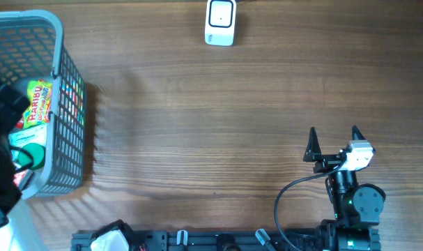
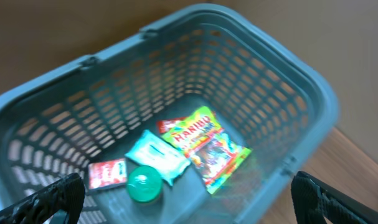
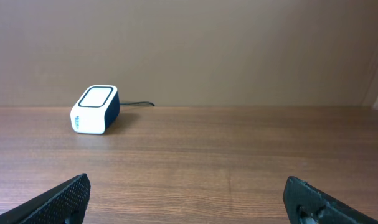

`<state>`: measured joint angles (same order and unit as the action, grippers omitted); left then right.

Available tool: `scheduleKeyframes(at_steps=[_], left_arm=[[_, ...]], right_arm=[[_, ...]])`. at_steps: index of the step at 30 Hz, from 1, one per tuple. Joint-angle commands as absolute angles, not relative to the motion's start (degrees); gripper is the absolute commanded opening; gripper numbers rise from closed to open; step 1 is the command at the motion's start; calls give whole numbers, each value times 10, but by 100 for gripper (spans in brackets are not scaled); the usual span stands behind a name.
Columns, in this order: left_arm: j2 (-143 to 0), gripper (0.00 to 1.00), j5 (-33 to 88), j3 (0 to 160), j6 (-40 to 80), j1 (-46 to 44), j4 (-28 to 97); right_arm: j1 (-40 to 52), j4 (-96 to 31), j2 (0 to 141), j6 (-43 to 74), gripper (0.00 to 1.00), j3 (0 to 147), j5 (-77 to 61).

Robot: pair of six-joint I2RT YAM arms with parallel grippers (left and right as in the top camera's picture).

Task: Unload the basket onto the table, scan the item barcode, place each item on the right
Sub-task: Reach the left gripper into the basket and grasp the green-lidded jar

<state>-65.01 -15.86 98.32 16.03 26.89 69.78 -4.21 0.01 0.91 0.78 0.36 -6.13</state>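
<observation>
A grey plastic basket [image 1: 72, 104] stands at the table's left edge. Inside it lie a Haribo bag [image 2: 204, 146], a white-and-teal packet [image 2: 156, 155], a green round lid [image 2: 144, 184] and a small red pack [image 2: 108, 174]. My left gripper [image 2: 189, 198] hovers open above the basket's near side with nothing between its fingers. The white barcode scanner [image 1: 220, 22] sits at the far middle of the table, also seen in the right wrist view [image 3: 95, 109]. My right gripper [image 1: 333, 143] stands open and empty at the near right, pointing towards the far edge, right of the scanner.
The scanner's cable runs off the far edge. The basket's mesh walls and thick rim [image 2: 269, 56] surround the items. Bare wooden table [image 1: 197, 139] stretches between basket, scanner and right arm. The arms' black base rail [image 1: 218, 240] runs along the near edge.
</observation>
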Motion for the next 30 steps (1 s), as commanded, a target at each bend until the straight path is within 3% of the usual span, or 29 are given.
scheduleKeyframes(at_steps=[1,9,16,23,26,30], left_arm=[[-675,100,-166,992,172,315,702],[-781,100,-166,978,39,322,728],[-785,100,-162,861,-60,350,696],[-786,100,-138,750,-56,419,614],[-786,100,-66,725,-56,431,573],[-793,100,-64,693,-56,431,526]], right_arm=[[-40,3,8,1,100,3,-53],[-40,3,8,1,100,3,-53],[-40,3,8,1,100,3,-53],[-40,3,8,1,100,3,-53],[-40,3,8,1,100,3,-53],[-40,3,8,1,100,3,-53]])
